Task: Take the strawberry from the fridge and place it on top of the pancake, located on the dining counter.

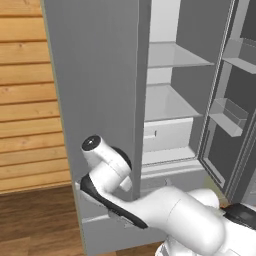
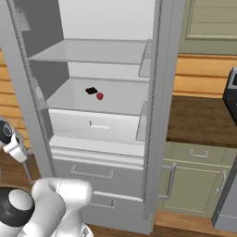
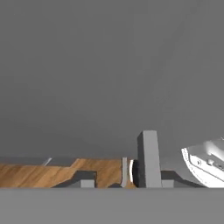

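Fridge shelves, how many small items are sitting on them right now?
2. Both lie on the second shelf of the fridge, touching or nearly so: the strawberry and a dark lump just left of it. The top shelf looks bare; the drawers could hide more.

No readable text, label, brand, number or sign appears anywhere — the fridge point(image 2: 106, 115) shows plain grey doors, bare clear shelves and unmarked drawer fronts, with nothing printed inside or out. The wooden wall left of the fridge and the green cabinets right of it carry no writing either — nor does the grey surface close in front of the hand camera.
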You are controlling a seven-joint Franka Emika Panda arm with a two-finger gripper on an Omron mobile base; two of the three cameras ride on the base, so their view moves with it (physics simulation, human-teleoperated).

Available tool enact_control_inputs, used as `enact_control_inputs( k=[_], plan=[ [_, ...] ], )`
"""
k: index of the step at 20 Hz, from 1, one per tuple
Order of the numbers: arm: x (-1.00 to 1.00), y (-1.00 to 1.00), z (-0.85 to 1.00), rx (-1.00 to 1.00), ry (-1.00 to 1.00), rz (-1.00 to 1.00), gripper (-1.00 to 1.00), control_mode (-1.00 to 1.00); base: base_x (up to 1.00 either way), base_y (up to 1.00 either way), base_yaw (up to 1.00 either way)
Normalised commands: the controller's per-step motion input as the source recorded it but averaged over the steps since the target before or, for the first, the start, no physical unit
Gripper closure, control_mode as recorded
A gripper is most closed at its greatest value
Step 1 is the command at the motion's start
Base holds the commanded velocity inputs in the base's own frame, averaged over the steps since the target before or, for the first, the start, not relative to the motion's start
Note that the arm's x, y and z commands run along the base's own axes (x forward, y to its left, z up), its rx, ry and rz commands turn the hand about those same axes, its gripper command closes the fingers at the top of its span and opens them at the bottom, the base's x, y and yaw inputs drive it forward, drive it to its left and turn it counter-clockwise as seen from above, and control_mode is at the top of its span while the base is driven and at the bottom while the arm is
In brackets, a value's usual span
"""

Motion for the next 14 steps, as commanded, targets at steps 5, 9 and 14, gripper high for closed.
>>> enact_control_inputs(
  k=[5,9,14],
  plan=[
    [-0.05,0.44,0.42,-0.14,0.01,-0.11,-1.00,-1.00,0.00,0.00,0.00],
    [-0.21,0.40,0.52,-0.04,0.00,0.00,-1.00,-1.00,0.00,0.00,0.00],
    [-0.85,0.18,0.49,0.06,-0.01,0.00,-1.00,-1.00,0.00,0.00,0.00]
  ],
)
